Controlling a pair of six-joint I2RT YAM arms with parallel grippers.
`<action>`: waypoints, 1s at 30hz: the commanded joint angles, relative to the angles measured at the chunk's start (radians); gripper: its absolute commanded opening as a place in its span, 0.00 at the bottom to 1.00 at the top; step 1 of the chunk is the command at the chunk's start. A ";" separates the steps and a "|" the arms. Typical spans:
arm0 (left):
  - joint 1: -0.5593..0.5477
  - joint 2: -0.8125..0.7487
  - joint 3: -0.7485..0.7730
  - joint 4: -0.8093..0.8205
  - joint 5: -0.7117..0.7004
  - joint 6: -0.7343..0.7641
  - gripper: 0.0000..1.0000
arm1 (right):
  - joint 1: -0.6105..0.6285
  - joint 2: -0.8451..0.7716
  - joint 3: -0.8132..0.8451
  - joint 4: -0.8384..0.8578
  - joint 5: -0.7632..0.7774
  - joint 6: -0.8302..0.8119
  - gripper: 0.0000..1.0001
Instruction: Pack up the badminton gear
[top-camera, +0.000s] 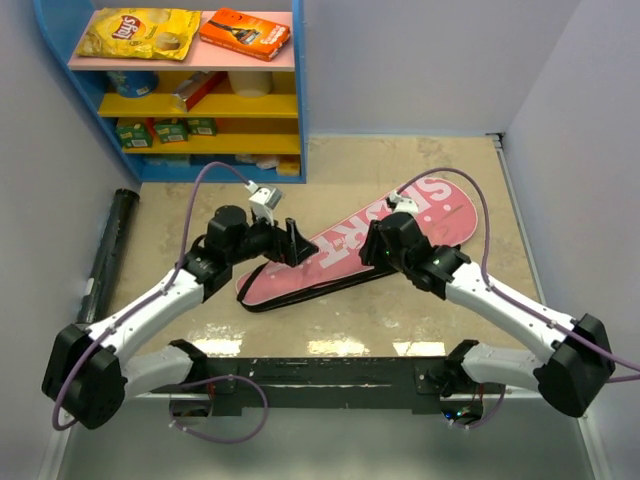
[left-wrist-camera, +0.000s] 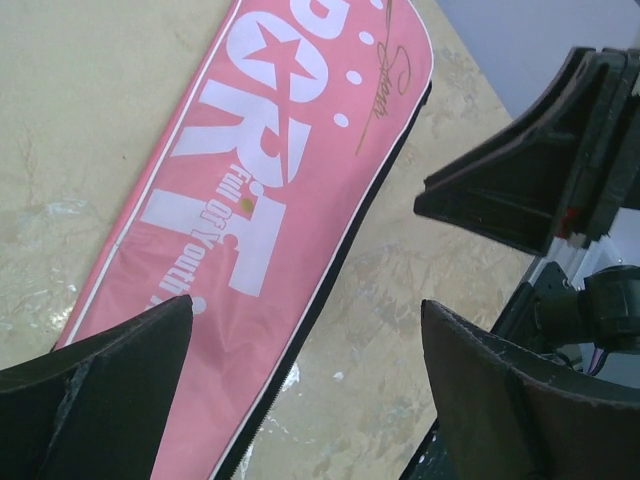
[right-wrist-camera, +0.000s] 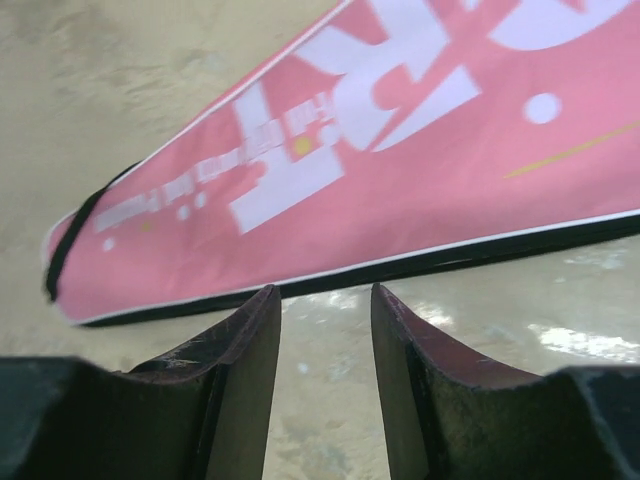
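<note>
The pink bag lay diagonally mid-table, with the black tube well apart by the left wall, apparently unpacked. Rackets and shuttlecocks were out of sight. The left gripper gaped wide above the bag, and the right gripper stood narrowly parted, empty.

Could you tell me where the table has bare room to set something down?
Bare: the far right corner past the shelf, beyond the bag; the left strip beside the tube. Crowded: mid-table, left tool and right tool at the bag.
</note>
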 joint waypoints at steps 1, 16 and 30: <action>-0.005 0.102 -0.026 0.154 0.067 -0.061 1.00 | -0.106 0.056 0.054 -0.074 0.068 -0.081 0.44; -0.154 0.605 0.127 0.295 -0.080 -0.128 1.00 | -0.432 0.153 0.099 -0.088 0.131 -0.159 0.44; 0.145 0.682 -0.101 0.464 -0.117 -0.248 1.00 | -0.528 0.208 0.080 -0.129 0.138 -0.185 0.45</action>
